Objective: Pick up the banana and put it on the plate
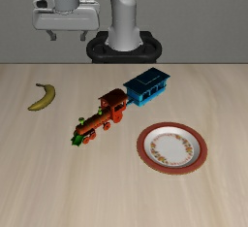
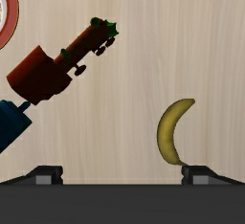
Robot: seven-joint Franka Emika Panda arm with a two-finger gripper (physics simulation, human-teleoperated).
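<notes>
A yellow banana (image 1: 41, 97) lies on the wooden table at the exterior view's left, curved and flat on its side. The white plate (image 1: 147, 145) with a brown patterned ring rests at the exterior view's right, nearer the front edge. My gripper (image 1: 63, 36) hangs high above the table, behind the banana, open with nothing between its fingers. In the wrist view the banana (image 2: 174, 132) lies just ahead of one fingertip of the gripper (image 2: 122, 175), and an edge of the plate (image 2: 5, 12) shows far beyond the train.
A red and green toy locomotive (image 1: 100, 118) and its blue wagon (image 1: 148, 86) stand between banana and plate. In the wrist view the locomotive (image 2: 57, 65) and the wagon (image 2: 11, 123) lie beside the banana. The robot's base (image 1: 124, 45) stands at the back.
</notes>
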